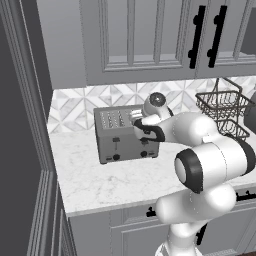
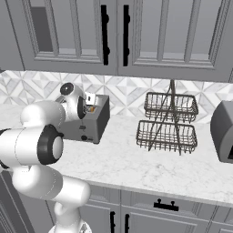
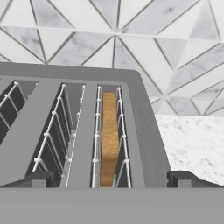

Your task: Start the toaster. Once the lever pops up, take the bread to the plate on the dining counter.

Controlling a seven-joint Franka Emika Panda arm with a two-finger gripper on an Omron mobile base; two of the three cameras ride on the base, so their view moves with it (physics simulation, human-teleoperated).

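Observation:
The grey toaster [image 1: 122,137] [image 2: 93,122] stands on the marble worktop against the tiled wall. Its top [image 3: 144,127] lies just under the hand. The bread [image 3: 109,135] stands on edge in the slot furthest right, and its golden crust [image 2: 91,109] peeks out there. One black lever [image 1: 116,142] shows on the front face above a round knob; the arm covers the right side of that face. My gripper [image 1: 137,118] [image 2: 89,105] [image 3: 111,179] hovers over the right slots, open, its fingertips [image 3: 38,178] wide apart either side of the bread's slot. The plate and dining counter are out of view.
A two-tier wire basket [image 1: 223,107] [image 2: 169,122] stands to the right of the toaster. Further right sits a grey appliance [image 2: 224,132]. Upper cabinets with black handles [image 2: 105,34] hang overhead. A tall grey panel [image 1: 25,125] bounds the worktop [image 1: 95,180] on the left.

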